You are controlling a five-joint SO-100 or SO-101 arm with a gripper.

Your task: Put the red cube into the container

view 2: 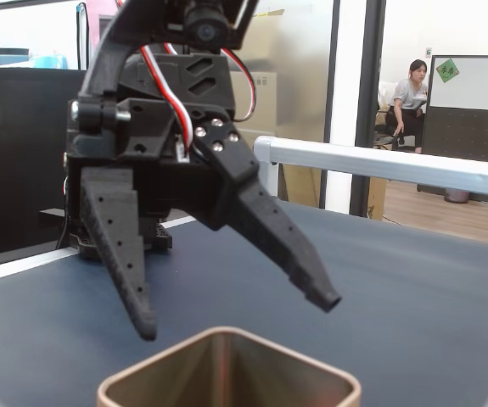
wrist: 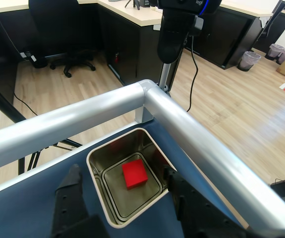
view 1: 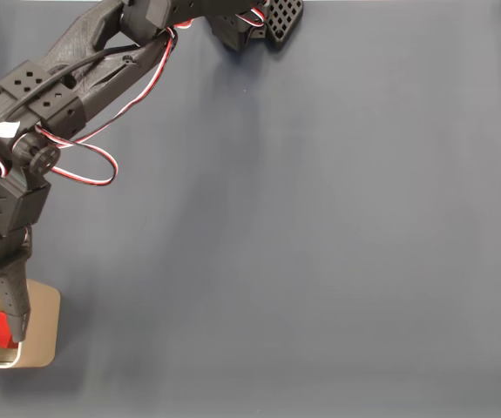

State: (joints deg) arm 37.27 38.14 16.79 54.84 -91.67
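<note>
The red cube (wrist: 135, 174) lies inside the container (wrist: 95, 154), centre of the wrist view. The hand (view 2: 239, 315) hangs wide open, empty, above. The cube looks light, rigid; its flat opposite faces suit gripping.

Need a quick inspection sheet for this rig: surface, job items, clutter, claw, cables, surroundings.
Surface: dark blue mat, bordered by a silver metal rail in the wrist view.
Job items: red cube lies flat on the floor inside the container, which sits at the table corner.
Clutter: nothing seen.
Claw: claw open, empty, above the container opening, touching neither tin nor cube.
Cables: red, white and black wire loop hangs off the arm, clear of the container.
Surroundings: office with wood floor, a black chair, desks; a person in the background.
</note>
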